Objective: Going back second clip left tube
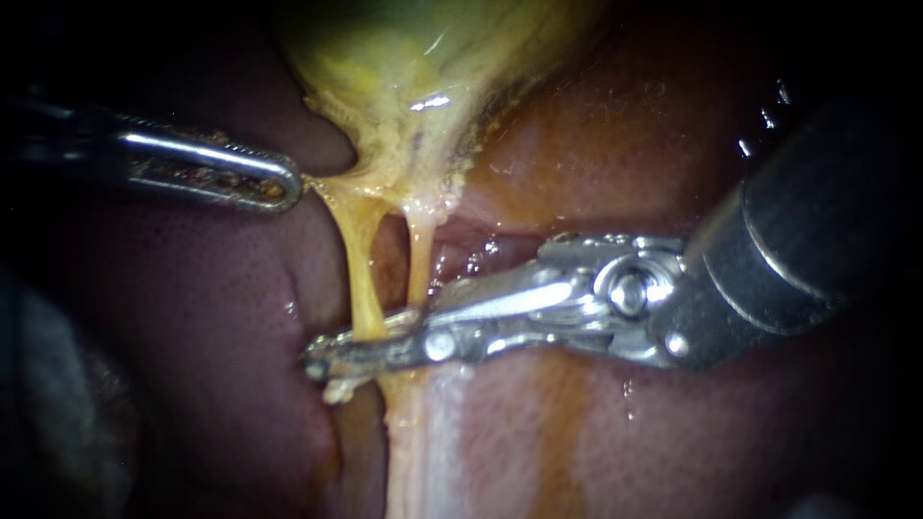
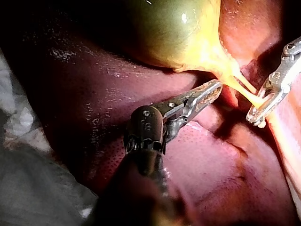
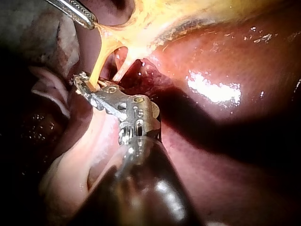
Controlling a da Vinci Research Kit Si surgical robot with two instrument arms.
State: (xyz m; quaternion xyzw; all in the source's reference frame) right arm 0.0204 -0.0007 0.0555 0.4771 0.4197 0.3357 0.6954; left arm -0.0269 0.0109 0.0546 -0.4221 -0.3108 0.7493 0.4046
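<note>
Yellow left tube [image 1: 358, 279] runs down from the gallbladder [image 1: 423, 77] over the liver [image 1: 212, 317] and sits between our right instrument's [image 1: 354, 342] narrowly parted jaws, while our left instrument [image 1: 286, 183] has jaws clamped on the gallbladder edge.

1. Left instrument [image 1: 293, 185]: shaft fades into darkness at the endoscope view's left edge.
2. Right instrument [image 1: 319, 354]: shaft cut off at the right edge.
3. Left tube [image 1: 358, 269]: hidden where it crosses the right instrument's tip; contact there is unclear.
4. Gallbladder [image 1: 423, 58]: top cut off.
5. Pale cloth [image 2: 28, 188], left wrist view: blurred.
</note>
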